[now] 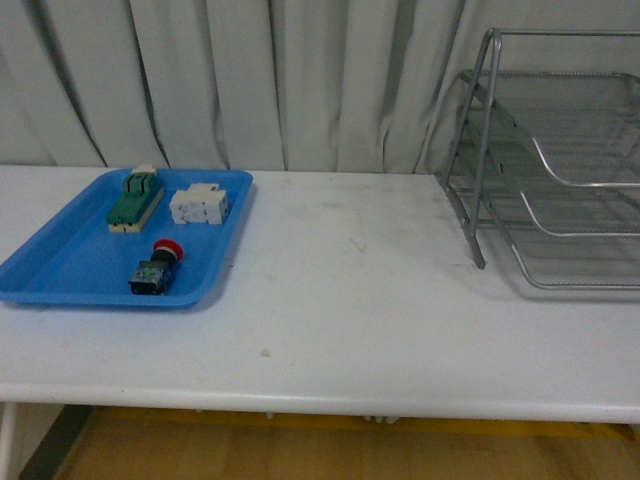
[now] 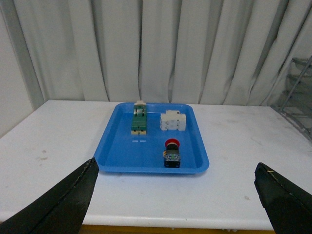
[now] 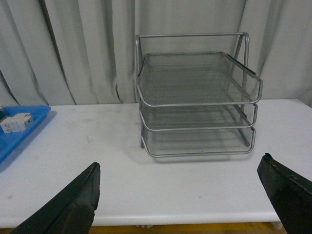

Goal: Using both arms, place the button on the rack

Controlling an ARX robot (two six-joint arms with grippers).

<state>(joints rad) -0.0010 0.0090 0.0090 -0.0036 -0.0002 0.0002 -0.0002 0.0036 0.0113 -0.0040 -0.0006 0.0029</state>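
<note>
The button (image 1: pixel 156 268) (image 2: pixel 171 152), red-capped on a black body, lies on its side in the blue tray (image 1: pixel 60 272) (image 2: pixel 122 153), near that tray's front edge. The silver three-tier wire rack (image 1: pixel 560 170) (image 3: pixel 195 97) stands at the table's right end, its tiers bare. Neither arm appears in the front view. My left gripper (image 2: pixel 178 202) is open, well short of the tray and facing the button, with nothing between its fingers (image 2: pixel 63 204). My right gripper (image 3: pixel 180 202) is open too, facing the rack from a distance, holding nothing.
In the blue tray also lie a green-and-cream block (image 1: pixel 135 201) (image 2: pixel 139 119) and a white block (image 1: pixel 198 206) (image 2: pixel 173 120). Bare white table (image 1: pixel 350 290) stretches between tray and rack. Grey curtains hang behind. The rack's edge (image 2: pixel 295 105) shows in the left wrist view.
</note>
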